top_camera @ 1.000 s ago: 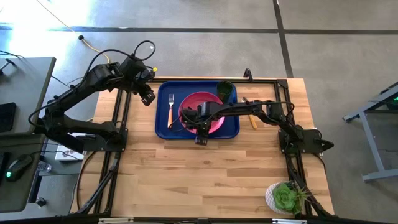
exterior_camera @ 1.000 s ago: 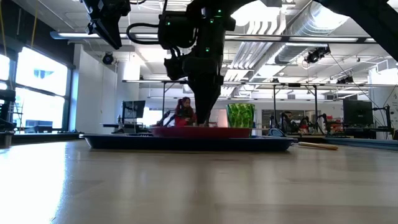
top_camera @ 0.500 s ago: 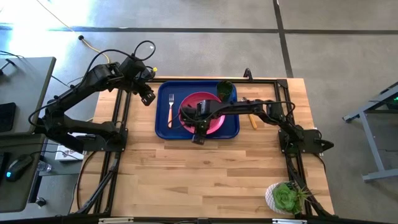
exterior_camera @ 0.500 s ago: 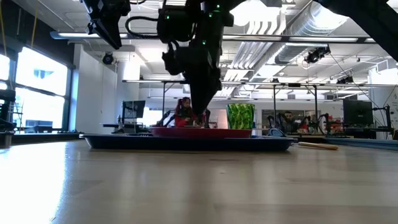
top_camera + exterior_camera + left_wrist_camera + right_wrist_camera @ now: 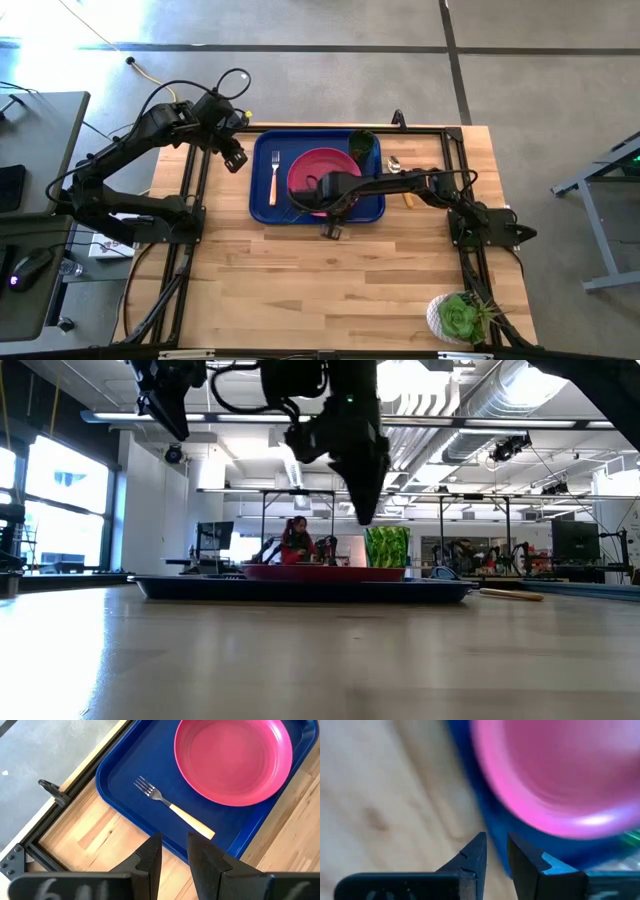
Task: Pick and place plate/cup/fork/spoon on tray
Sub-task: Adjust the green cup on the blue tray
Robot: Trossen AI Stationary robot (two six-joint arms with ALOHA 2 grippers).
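The pink-red plate (image 5: 322, 172) lies flat on the dark blue tray (image 5: 262, 205), with the fork (image 5: 274, 177) left of it and the green cup (image 5: 363, 143) upright at the tray's far right corner. The spoon (image 5: 397, 168) lies on the table just right of the tray. My right gripper (image 5: 332, 232) is slightly open and empty, pointing down above the tray's near rim, raised clear of the plate (image 5: 320, 571) in the low view (image 5: 365, 515). My left gripper (image 5: 237, 158) is slightly open and hangs high off the tray's far left corner; its wrist view shows fork (image 5: 172, 807) and plate (image 5: 232, 760).
A white pot with a green succulent (image 5: 457, 318) stands at the table's near right corner. Black frame rails (image 5: 195, 180) run along the table's left, right and far sides. Bare wood lies between the tray and the near edge.
My right gripper has risen from the plate's near rim and gone a little to the right, now clear above the tray's rim. The plate stays flat on the tray.
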